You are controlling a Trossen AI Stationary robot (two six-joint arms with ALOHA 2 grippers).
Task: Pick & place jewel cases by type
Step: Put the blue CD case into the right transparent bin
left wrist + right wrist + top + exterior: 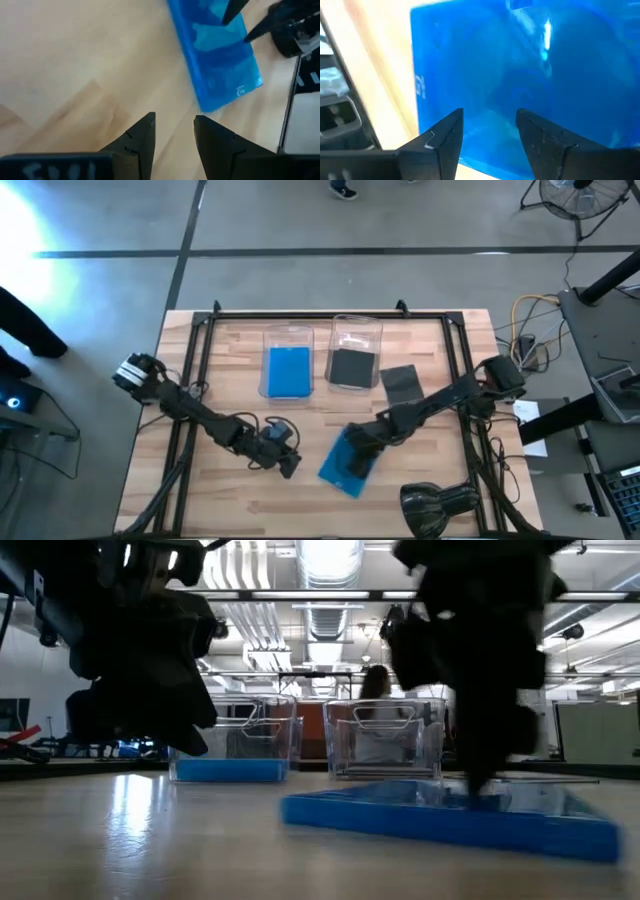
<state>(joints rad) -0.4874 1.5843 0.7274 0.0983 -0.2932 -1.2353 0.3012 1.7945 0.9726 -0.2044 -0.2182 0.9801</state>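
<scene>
Right claw (352, 463): from overhead I see it down over the blue case (347, 463) lying flat on the surface (230, 490), front centre; its arm covers the fingers here.
Left claw (287, 460): just beside that case on its left, holding nothing, pointed toward it.
Trays, overhead: two clear trays at the back; the left tray (288, 336) holds blue cases (289, 371), the right tray (357, 330) holds a dark one (352, 366). Another dark case (402, 383) lies loose on the wood beside the right tray.
Low view: the blue case (450, 815) lies flat, thin and glossy, with the right arm's dark bulk straight above it; I judge the right arm nearer for the pick.
Left wrist view: fingers (141, 137) apart, bare wood between them; the case (215, 50) lies ahead, its long edge angled away.
Right wrist view: fingers (442, 137) apart, clamped on nothing, with translucent blue plastic (530, 70) directly beyond them and one edge just past the tips.
Next move, my judgement: drop onto that near edge.
</scene>
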